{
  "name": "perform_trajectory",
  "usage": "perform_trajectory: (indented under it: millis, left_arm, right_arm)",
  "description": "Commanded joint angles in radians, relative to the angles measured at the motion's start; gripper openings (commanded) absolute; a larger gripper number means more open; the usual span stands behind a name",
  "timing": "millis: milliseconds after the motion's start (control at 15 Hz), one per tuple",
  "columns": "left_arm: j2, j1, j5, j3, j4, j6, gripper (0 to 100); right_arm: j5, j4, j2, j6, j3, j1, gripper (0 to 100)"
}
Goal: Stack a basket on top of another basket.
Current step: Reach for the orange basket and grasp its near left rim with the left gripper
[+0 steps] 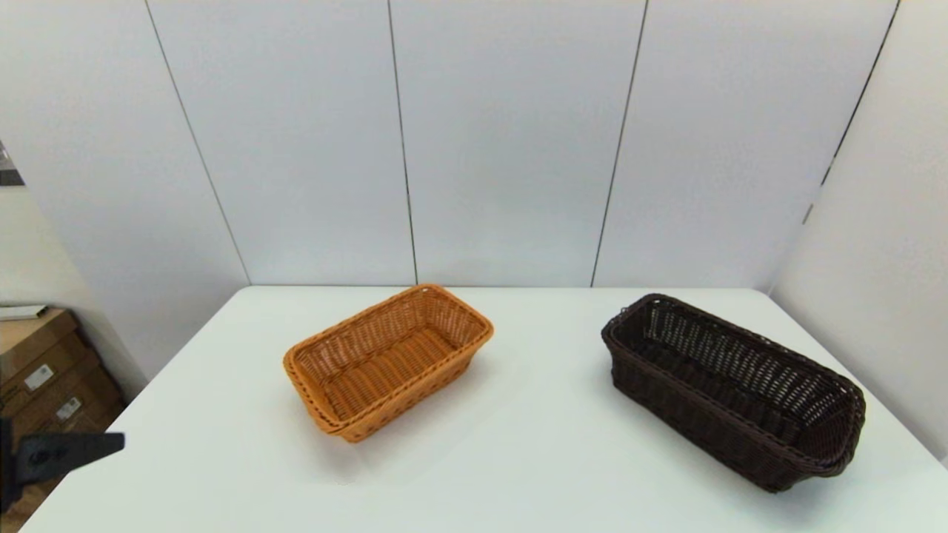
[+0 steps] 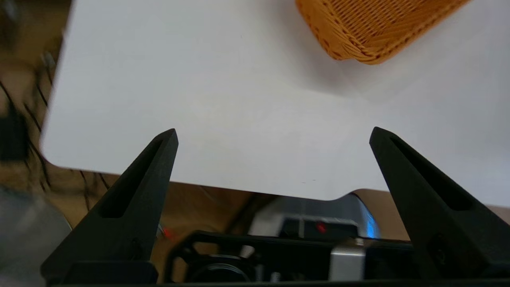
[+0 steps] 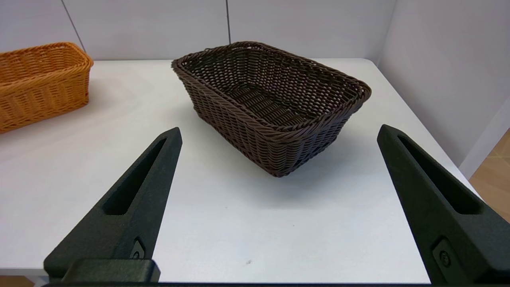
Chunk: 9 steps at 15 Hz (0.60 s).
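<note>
No readable text, brand or number anywhere; only pale labels [image 1: 37, 377] on the cardboard boxes [image 1: 44, 385] left of the table, too small and blurred to read

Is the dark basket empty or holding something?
Empty: the dark brown basket stands upright on the table, bare woven floor visible in the right wrist view.

We see a lab or test booth: plain white wall panels [image 1: 503, 148], white counter [image 1: 518, 444], stacked cardboard boxes [image 1: 44, 377].
</note>
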<state>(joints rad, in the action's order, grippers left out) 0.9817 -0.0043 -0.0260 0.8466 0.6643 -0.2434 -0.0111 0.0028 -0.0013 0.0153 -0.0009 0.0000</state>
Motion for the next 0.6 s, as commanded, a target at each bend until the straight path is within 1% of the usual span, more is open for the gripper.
perform_trajectory:
  millis: [67,267,467,600]
  left_arm:
    - [0.482,-0.134,-0.002,0.204,0.054,-0.318,100]
    - [0.631,-0.207,-0.003,0.285,0.057,-0.47,100]
    - [0.762,-0.22,-0.002,0.342,0.052,-0.547,100]
    - [0.862,-0.212,0.001,0.364,0.044,-0.57,100]
  right_arm:
    - [0.0,0.0,0.0,0.0,-0.001,0.0,100]
    - [0.0,0.0,0.0,0.0,-0.001,0.0,100]
    - [0.0,0.0,0.0,0.0,-0.001,0.0,100]
    - [0.0,0.0,0.0,0.0,-0.001,0.0,100]
